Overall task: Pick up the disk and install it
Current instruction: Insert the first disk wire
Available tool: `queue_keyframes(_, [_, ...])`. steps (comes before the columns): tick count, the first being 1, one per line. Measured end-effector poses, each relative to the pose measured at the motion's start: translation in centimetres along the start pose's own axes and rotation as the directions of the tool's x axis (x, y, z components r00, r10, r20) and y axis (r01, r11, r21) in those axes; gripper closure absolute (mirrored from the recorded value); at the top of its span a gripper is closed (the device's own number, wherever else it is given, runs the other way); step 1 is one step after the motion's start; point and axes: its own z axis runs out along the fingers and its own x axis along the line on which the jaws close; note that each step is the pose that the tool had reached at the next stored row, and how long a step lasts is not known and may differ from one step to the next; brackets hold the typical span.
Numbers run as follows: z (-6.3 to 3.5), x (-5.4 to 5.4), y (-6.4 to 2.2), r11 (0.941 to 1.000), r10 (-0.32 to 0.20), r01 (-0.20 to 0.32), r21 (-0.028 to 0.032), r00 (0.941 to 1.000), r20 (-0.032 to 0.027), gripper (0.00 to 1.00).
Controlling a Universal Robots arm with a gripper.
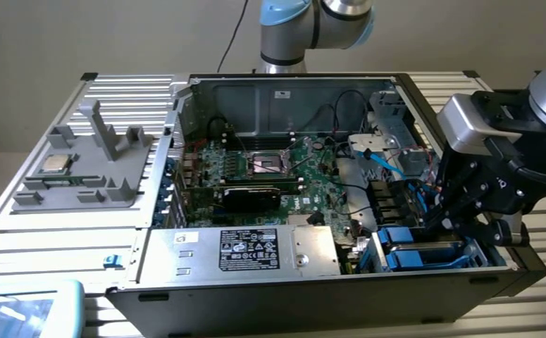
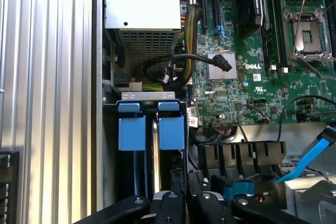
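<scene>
A ribbed, pale metal bench (image 1: pixel 28 232) carries an open black tower computer case (image 1: pixel 329 282) lying on its side. The black pincer (image 1: pixel 463 217) hangs over the drive bay at the case's corner on the exterior view's right, its fingers pressed almost together. Directly beneath it, the silver-grey disk in its bright blue plastic frame (image 2: pixel 171 129) stands on edge in the bay, beside a second blue carrier (image 2: pixel 132 129), its long axis running down into the bay.

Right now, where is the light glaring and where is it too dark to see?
Exterior view: glare whitens the ribbed table and the silver chip; the drive bay sits in shadow. Wrist view: the ribbed metal shines pale; the gap below the blue tabs is dark.
</scene>
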Motion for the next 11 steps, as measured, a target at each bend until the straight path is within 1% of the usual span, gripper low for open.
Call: queue_keyframes(11, [0.07, 0.01, -0.01, 1.0000, 0.001, -0.001, 0.0005, 1.0000, 0.0002, 0.85])
